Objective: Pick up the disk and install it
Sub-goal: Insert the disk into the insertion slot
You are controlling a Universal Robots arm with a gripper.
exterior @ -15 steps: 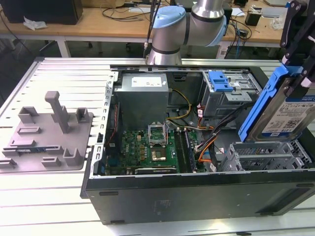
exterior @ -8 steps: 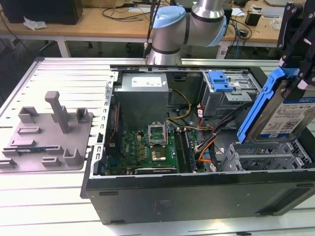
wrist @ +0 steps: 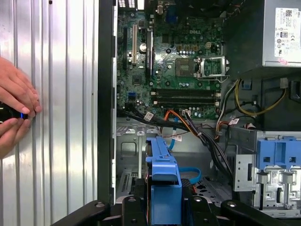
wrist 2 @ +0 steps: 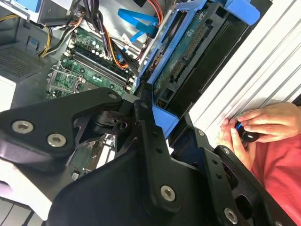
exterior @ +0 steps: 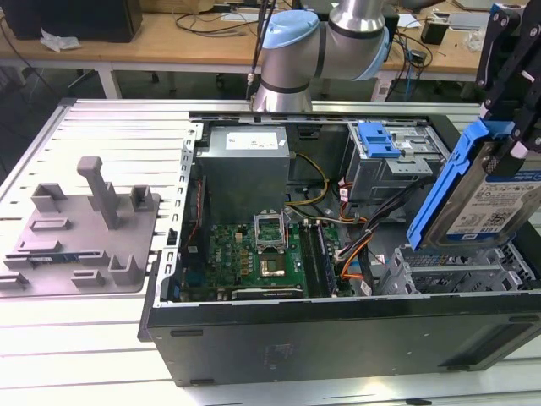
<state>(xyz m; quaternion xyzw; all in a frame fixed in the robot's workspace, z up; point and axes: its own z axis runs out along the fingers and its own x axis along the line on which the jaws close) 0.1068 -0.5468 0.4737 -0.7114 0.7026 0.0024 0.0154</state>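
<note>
A workbench of ribbed metal slats [exterior: 93,127] fills the room's foreground, with wooden desks and loose cables behind it. On the slats lies an open computer case [exterior: 338,342], its inside facing up. It holds a green motherboard [exterior: 254,254], a grey power supply [exterior: 245,165] and bundled cables. A grey moulded fixture plate [exterior: 84,228] sits on the bench at the exterior view's left, right beside the case.

The robot arm [exterior: 321,38] rises behind the case, its upper part cut off by the picture's edge. At the exterior view's right the black gripper [exterior: 514,134] is clamped on the disk [exterior: 483,194]. The disk hangs tilted in the air above the metal drive cage [exterior: 456,275] at that end of the case, clear of it. Its far edge runs out of the picture, and the blue bracket frames the near edge. In the first wrist view it appears edge-on, so its label is hidden.

Beside the case, a person's hands [wrist: 14,110] rest on the slats, holding a small dark object too small to make out. A red sleeve [wrist 2: 282,174] is partly cut off.
</note>
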